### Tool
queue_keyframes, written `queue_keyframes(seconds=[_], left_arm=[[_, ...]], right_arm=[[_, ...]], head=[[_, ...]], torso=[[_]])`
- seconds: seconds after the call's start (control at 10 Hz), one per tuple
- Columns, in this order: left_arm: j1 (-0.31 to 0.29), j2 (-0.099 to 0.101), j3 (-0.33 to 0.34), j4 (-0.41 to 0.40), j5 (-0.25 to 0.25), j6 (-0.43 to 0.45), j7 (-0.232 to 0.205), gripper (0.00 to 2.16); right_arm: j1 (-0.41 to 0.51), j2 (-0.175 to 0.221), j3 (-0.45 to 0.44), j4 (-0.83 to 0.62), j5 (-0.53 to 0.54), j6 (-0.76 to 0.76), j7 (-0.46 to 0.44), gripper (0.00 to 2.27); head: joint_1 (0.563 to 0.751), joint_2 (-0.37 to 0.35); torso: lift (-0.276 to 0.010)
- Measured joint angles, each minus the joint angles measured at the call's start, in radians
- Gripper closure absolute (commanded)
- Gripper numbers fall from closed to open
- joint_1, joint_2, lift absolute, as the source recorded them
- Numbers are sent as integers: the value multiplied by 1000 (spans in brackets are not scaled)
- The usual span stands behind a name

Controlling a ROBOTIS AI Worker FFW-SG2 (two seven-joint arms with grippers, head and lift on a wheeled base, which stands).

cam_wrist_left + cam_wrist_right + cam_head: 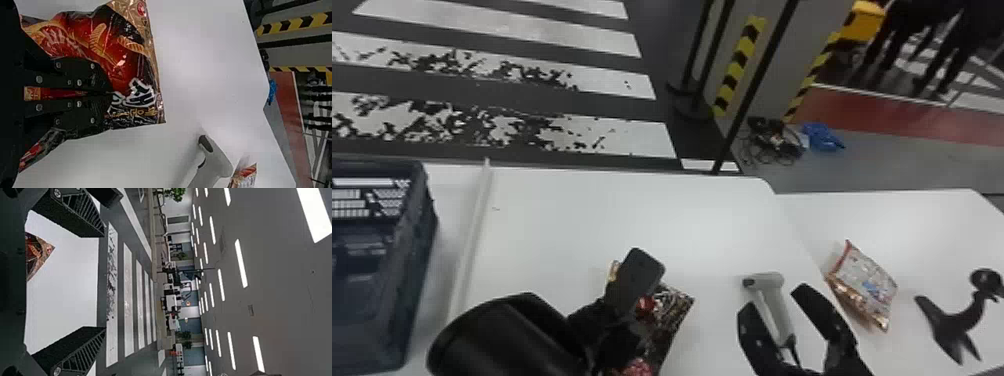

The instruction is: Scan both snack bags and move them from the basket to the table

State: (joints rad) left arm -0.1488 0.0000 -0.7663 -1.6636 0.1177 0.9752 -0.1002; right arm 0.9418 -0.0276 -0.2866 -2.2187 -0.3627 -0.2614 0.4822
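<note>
My left gripper is at the middle of the table, its fingers together on a black-and-red snack bag. In the left wrist view, the left gripper pinches that snack bag, whose front half extends past the fingertips. My right gripper has its fingers spread on either side of the grey scanner in the head view; contact is not visible. In the right wrist view, the right gripper is wide apart. A second snack bag lies on the right-hand table.
A dark basket stands at the far left, beyond a raised white strip. On the right-hand table, a black stand sits right of the second bag. Thin dark posts rise behind the table's back edge.
</note>
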Motion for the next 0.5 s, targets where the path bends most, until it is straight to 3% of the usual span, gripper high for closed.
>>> queue_keyframes(seconds=[0.2,0.5], left_arm=[[0,0,13,-15,-5,-6,-11,33],[27,0,27,-85,-12,-6,13,33]], right_arm=[[0,0,-4,-1,-8,0,1,80],[-5,0,-8,0,-14,0,1,80]], head=[[695,-350],[695,-350]], torso=[[-98],[-98]])
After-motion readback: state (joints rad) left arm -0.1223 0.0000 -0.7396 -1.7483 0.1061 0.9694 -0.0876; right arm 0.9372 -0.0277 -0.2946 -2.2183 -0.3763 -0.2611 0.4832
